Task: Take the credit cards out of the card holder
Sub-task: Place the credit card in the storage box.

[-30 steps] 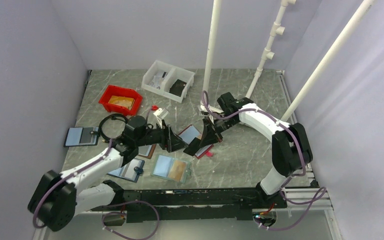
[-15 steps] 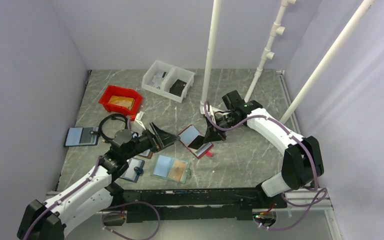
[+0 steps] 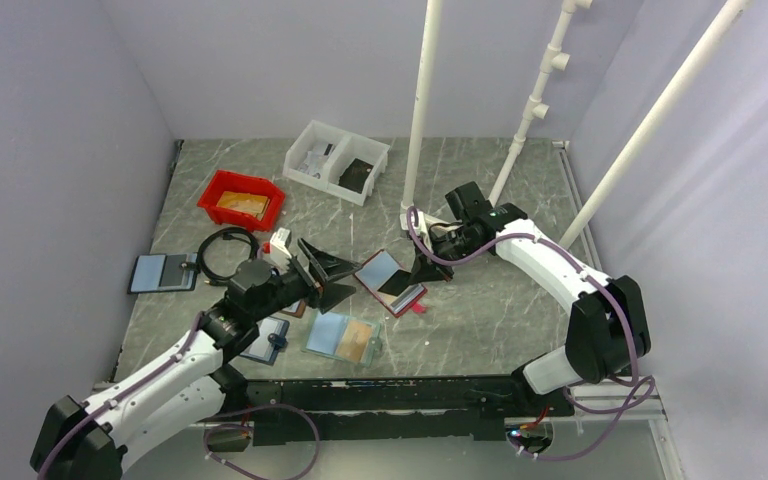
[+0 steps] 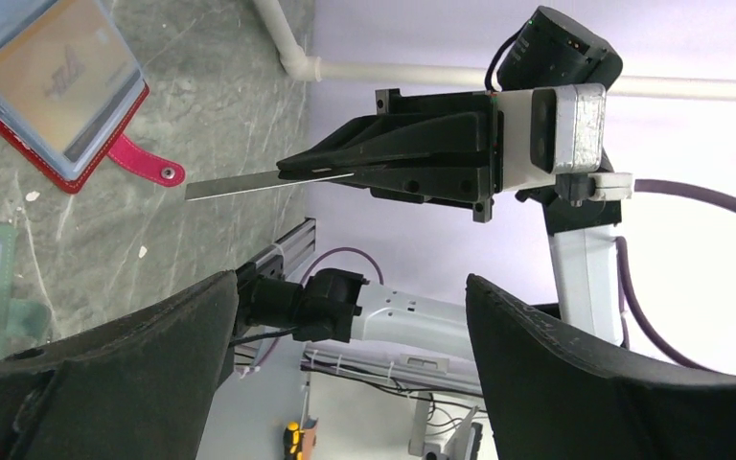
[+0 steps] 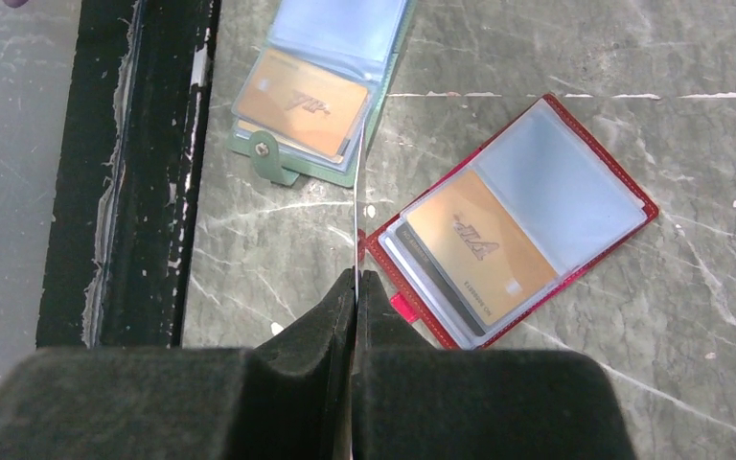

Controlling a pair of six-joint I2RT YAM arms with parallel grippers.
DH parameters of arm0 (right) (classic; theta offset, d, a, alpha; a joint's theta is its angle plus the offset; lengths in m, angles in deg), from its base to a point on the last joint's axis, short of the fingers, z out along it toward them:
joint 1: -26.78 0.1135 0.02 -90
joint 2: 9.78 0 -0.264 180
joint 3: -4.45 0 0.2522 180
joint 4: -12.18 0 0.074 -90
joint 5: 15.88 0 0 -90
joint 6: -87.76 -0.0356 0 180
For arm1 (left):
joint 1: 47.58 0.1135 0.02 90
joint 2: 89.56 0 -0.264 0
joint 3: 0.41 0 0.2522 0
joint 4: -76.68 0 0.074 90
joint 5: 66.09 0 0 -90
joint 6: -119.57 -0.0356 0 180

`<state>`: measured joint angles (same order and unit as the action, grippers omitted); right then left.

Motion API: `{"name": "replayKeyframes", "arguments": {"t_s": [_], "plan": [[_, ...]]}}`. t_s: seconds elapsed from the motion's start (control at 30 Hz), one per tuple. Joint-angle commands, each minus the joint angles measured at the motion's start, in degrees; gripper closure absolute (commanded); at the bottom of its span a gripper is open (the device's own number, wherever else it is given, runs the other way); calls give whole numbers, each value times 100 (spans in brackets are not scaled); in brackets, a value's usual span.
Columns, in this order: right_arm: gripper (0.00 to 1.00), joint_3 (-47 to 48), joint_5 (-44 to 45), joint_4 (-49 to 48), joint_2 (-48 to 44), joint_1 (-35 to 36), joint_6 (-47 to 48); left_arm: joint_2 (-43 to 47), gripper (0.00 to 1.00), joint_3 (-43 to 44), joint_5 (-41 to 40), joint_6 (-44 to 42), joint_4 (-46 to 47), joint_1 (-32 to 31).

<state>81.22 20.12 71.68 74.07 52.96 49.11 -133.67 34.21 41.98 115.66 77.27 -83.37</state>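
Over the last second the left arm has drawn back from the card holder point(image 3: 388, 283), and the left gripper point(image 3: 332, 277) hangs just left of it, fingers wide apart. The right gripper point(image 5: 356, 280), just right of the holder, pinches a thin credit card point(image 5: 356, 196) clear of the table point(image 3: 480, 310). The holder lies open mid-table, a tan-orange card point(image 5: 477, 241) inside.

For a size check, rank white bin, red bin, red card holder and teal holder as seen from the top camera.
1. white bin
2. red bin
3. card holder and teal holder: look alike, not ranked.
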Motion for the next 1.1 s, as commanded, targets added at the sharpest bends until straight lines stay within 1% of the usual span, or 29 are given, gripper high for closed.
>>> {"name": "replayKeyframes", "arguments": {"t_s": [0.0,0.27,0.47,0.6,0.7,0.8,0.87,0.97,1.07], "plan": [[100,-25,-14,-222,-208,2,-8,-117,8,432,-278,369,-396,-132],[100,-101,46,-364,-295,8,-81,-464,11,470,-483,800,94,-384],[100,-193,132,-511,-403,41,-114,-1016,12,845,-697,1040,64,-638],[100,-310,264,-698,-526,59,-171,-1485,13,948,-840,1432,112,-831],[100,-440,359,-898,-676,78,-212,-1841,15,829,-960,1844,479,-915],[100,-654,496,-1192,-906,148,-245,-2168,18,703,-1057,2239,1036,-946],[100,-775,615,-1351,-1059,207,-237,-2352,19,763,-1112,2288,1183,-955],[100,-909,785,-1552,-1189,283,-225,-2521,19,947,-1178,2209,1072,-973],[100,-1022,941,-1685,-1291,371,-199,-2701,23,1000,-1208,2245,1100,-979]]}}
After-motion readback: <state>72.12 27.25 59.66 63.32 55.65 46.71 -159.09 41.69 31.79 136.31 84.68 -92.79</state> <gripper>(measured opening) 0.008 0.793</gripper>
